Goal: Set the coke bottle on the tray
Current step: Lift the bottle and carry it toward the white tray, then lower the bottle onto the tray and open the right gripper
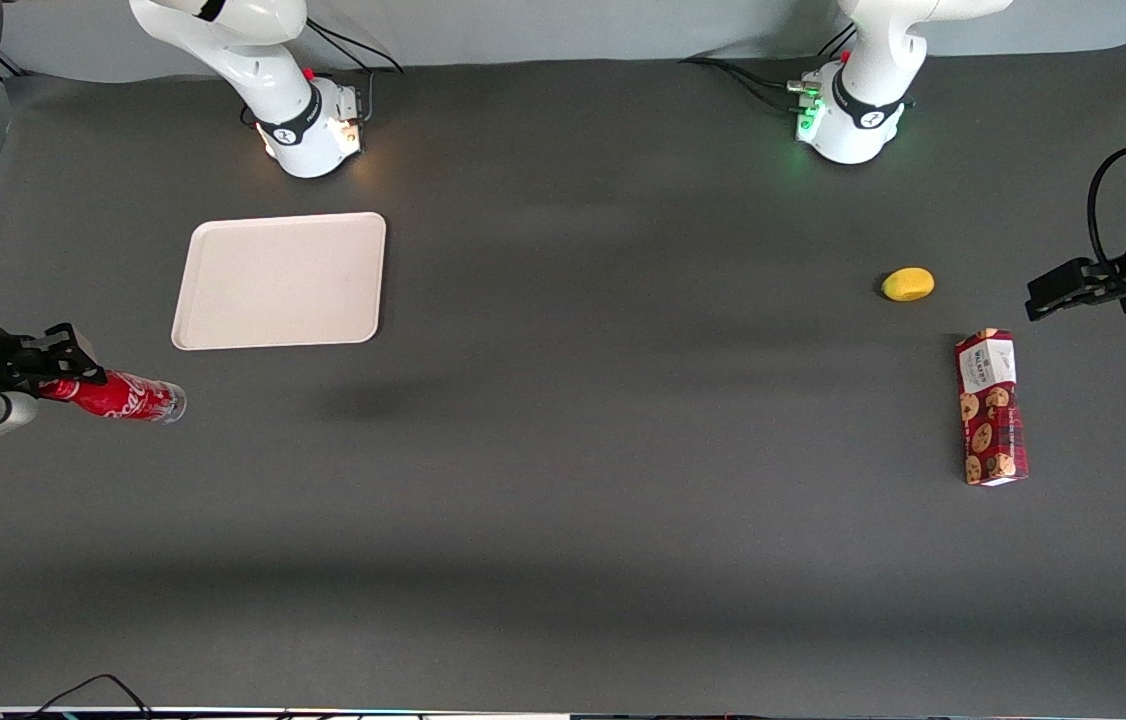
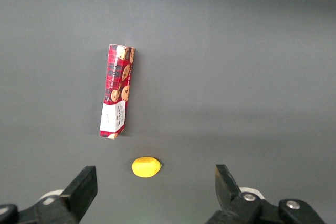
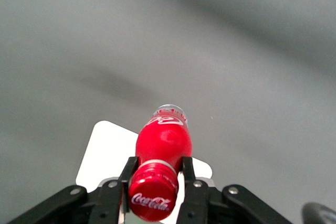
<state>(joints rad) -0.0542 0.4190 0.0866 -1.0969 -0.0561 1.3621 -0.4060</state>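
The cookie box [image 1: 991, 407] lay flat on the dark tabletop [image 1: 563, 520] toward the parked arm's end, nearest the front camera. The gripper [image 1: 58, 372] was at the working arm's end, its fingers [image 3: 127, 174] clamped on the neck of the bottle [image 1: 118, 396] just below the red cap. The bottle was held clear of the tabletop, silvery base pointing away from the gripper. The tray [image 1: 280, 281] lay flat, farther from the camera than the bottle and close to it, apart. A yellow lemon [image 1: 908, 284] sat slightly farther than the box.
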